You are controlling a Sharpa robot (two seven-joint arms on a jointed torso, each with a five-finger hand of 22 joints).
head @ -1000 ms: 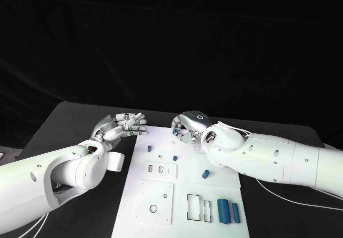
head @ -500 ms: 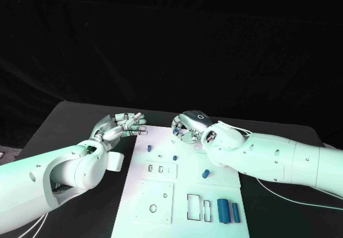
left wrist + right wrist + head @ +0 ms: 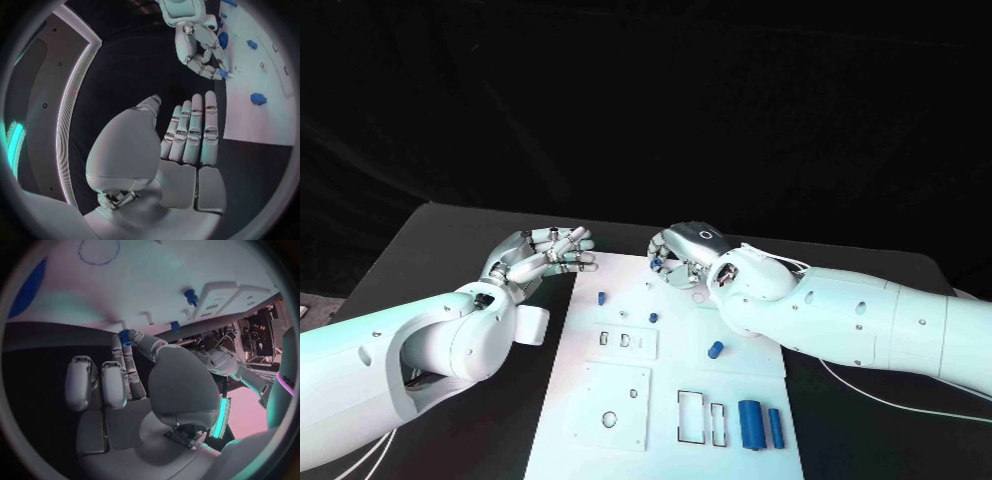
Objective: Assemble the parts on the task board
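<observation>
The task looks barely begun: blue parts (image 3: 715,350) lie loose on the task board (image 3: 617,400). The right hand (image 3: 678,262) pinches one small part at the board's far edge; the left hand (image 3: 545,255) hovers empty, fingers straight.

The table (image 3: 459,235) has a matt black top that looks slightly rough, and a black cloth (image 3: 646,100) hangs dull behind it. The task board (image 3: 668,380) is smooth white plastic with a soft sheen. The parts (image 3: 751,425) look like smooth blue plastic. Both arms wear glossy white plastic shells. The left hand (image 3: 542,252) and right hand (image 3: 678,258) are silvery, metal-looking, with satin grey pads (image 3: 194,135) on the fingers.
</observation>
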